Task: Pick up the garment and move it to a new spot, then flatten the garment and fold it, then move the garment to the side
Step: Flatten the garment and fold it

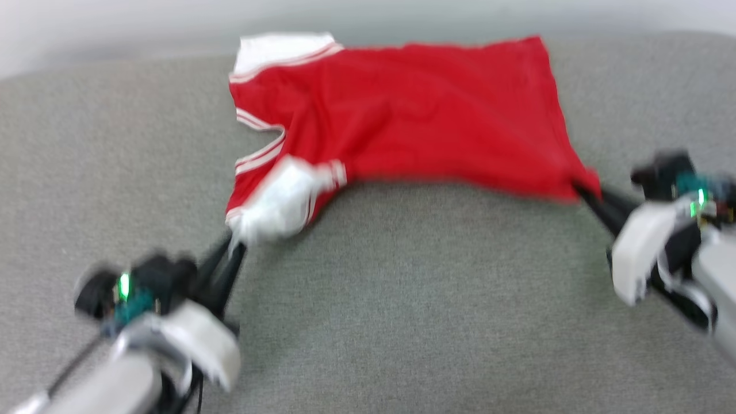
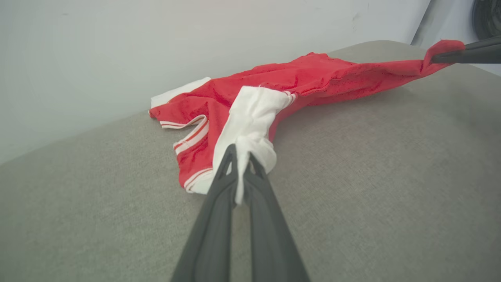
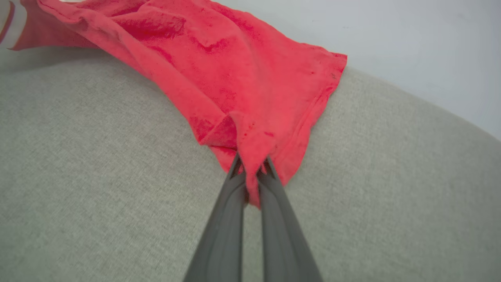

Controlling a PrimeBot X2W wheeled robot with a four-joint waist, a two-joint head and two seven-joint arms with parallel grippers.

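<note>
Across the grey fabric surface point(image 1: 402, 299), left gripper point(image 2: 241, 158) pinches the jersey point(image 1: 414, 109) by its white sleeve point(image 2: 250, 117), right gripper point(image 3: 252, 166) its red corner point(image 3: 254, 143); uneven tension could free either pinch.

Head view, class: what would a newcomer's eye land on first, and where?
The red garment stands out, spread across the far middle of the grey fabric surface. The left jaws are shut on its white sleeve at lower left, the right jaws on a red corner at the right, its near edge strung between them.
</note>
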